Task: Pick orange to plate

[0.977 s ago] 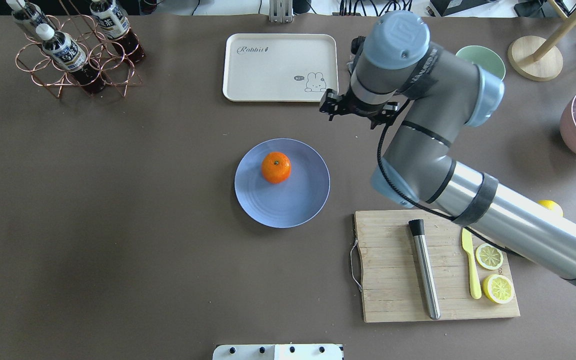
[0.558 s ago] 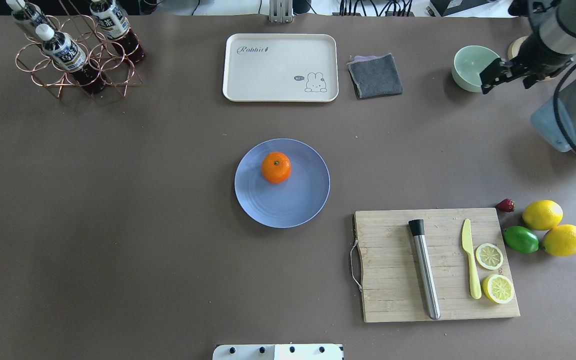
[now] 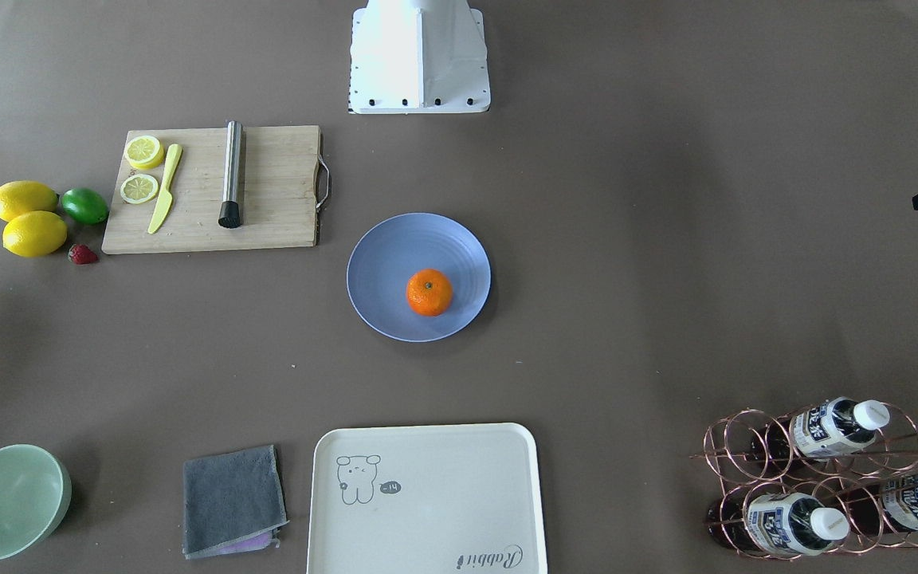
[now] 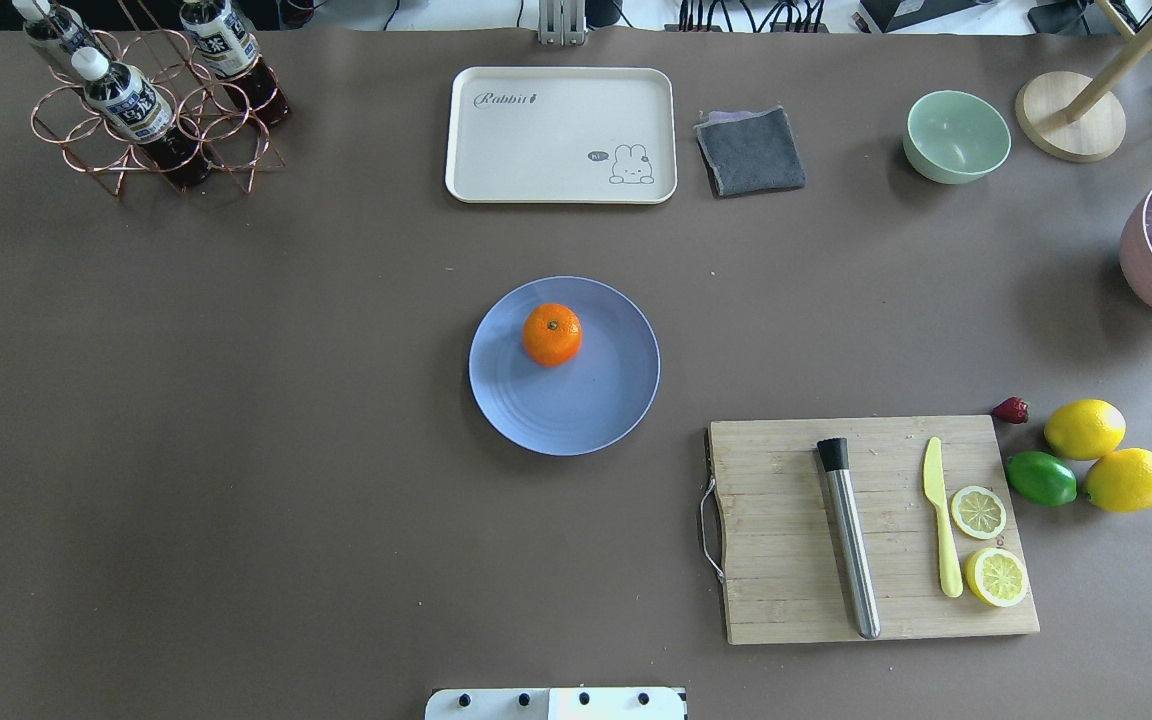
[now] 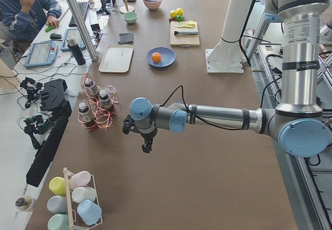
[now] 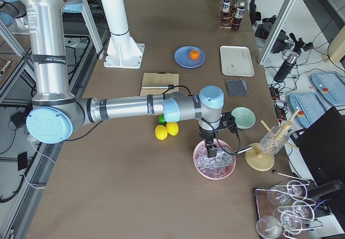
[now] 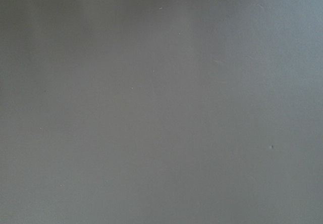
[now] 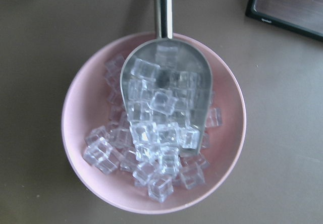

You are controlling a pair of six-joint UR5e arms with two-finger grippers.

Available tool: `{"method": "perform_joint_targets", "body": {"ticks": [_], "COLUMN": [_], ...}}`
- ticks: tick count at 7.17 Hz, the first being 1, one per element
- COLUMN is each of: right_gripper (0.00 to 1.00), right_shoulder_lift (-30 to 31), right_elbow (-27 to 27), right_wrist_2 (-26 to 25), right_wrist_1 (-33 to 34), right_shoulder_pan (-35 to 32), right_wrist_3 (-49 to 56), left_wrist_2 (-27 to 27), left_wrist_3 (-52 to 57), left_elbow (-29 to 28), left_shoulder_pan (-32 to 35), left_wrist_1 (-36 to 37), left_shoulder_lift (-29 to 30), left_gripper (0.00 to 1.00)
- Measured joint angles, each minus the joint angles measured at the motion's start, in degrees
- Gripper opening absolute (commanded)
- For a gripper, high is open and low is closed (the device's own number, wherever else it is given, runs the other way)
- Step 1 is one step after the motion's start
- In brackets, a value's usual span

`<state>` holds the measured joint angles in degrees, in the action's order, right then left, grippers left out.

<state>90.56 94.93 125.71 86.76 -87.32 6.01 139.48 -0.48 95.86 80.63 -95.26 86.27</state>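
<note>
Brown table [image 4: 236, 450] with lots of clutter and 2 arms, both well apart from the middle. The left arm [image 5: 218, 117] reaches out over bare table near the bottle rack, with the left gripper [image 5: 147, 146] hanging down and nothing seen in it; its wrist camera shows only table, and the fingers are apart. The right arm [image 6: 129, 108] stretches to the other end, with the right gripper [image 6: 211, 152] over a pink bowl [image 8: 81, 108] of ice cubes with a metal scoop. It shows only in the side view, and it is open too. Next in size are the cutting board [image 4: 776, 560] and cream tray [image 4: 536, 130], both apart from the plate. The blue plate [image 4: 586, 420] sits mid-table, and 1 orange [image 4: 552, 334] rests on it, inside the rim, off-centre toward the tray side, stem dot up, with nothing touching it. The task looks done: the orange is on the plate and free of any gripper. Nothing is left for the placing itself, as far as the views show.
</note>
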Motion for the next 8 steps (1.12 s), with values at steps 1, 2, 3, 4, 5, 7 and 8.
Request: {"method": "perform_joint_targets", "body": {"ticks": [1,2,3,4,5,7,8], "right_gripper": [1.0,1.0,1.0,1.0,1.0,1.0,1.0], "right_shoulder_lift": [3.43,5.47,6.02,5.32,4.18,3.83,4.29], "right_elbow": [0.11,-0.13,-0.16,0.6,1.97,2.81,2.33], "right_wrist_2": [-0.19,-0.43,-0.28,1.01,2.91,4.8,5.4], "right_wrist_1": [-1.87,-4.15,-4.24,-1.31,3.1,7.47,7.91], "right_shoulder_pan": [-2.43,-4.18,-5.43,-6.14,-6.46,-6.59,-6.58], "right_wrist_3": [0.7,0.24,-0.72,-1.27,-1.48,-1.59,-1.59], "left_wrist_2": [0.0,0.0,0.0,0.0,0.0,-0.47,-2.06], "left_wrist_3": [0.01,0.01,-0.02,-0.04,-0.03,0.01,-0.08], "left_elbow": [-0.22,-0.45,-0.82,-1.29,-1.69,-1.87,-1.89], "left_shoulder_pan": [0.35,0.86,1.22,1.35,1.39,1.44,1.44], "left_wrist_1": [0.04,0.09,0.18,0.66,2.04,4.33,4.57], "left_shoulder_lift": [0.01,0.0,0.05,0.21,0.54,0.94,1.03], "left_gripper": [0.98,0.98,0.98,0.98,0.98,0.98,0.98]}}
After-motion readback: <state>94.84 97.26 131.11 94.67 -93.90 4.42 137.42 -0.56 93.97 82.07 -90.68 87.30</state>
